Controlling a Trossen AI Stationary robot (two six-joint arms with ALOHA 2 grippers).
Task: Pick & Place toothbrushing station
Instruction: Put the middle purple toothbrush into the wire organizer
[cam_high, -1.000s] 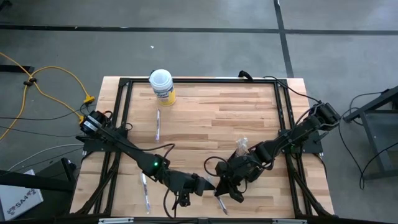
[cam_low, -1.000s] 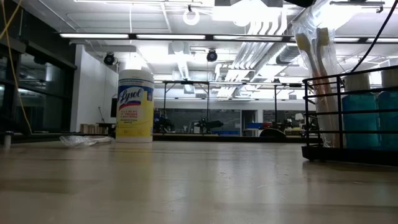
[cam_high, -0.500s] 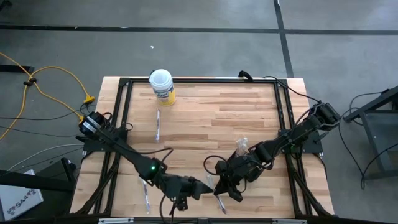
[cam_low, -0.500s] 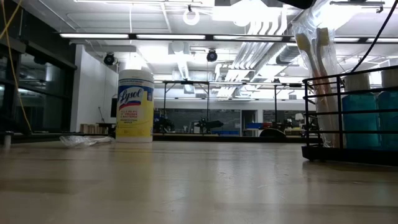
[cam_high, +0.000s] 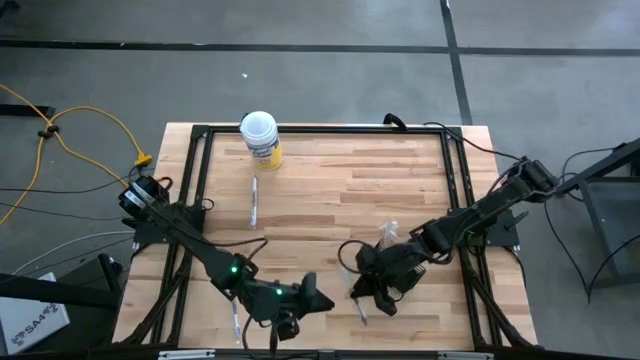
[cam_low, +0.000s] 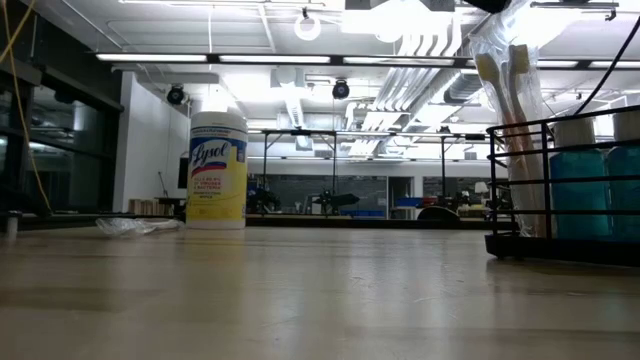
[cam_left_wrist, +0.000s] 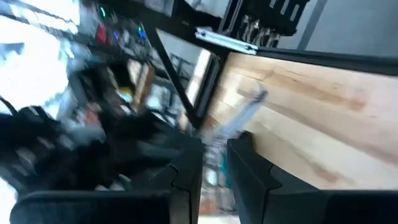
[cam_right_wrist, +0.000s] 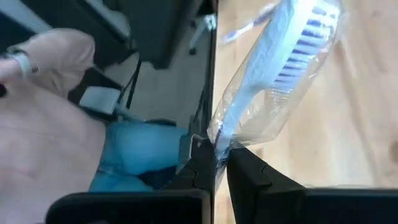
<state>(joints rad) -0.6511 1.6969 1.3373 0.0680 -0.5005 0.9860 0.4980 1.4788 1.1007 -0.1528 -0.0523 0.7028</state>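
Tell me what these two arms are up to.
The right pincer is shut on a wrapped toothbrush, high over the table near its front edge. It is close to the holder, which has wrapped brushes and blue bottles standing in it. The left pincer hovers just to its left. A spare brush lies farther back, near the canister.
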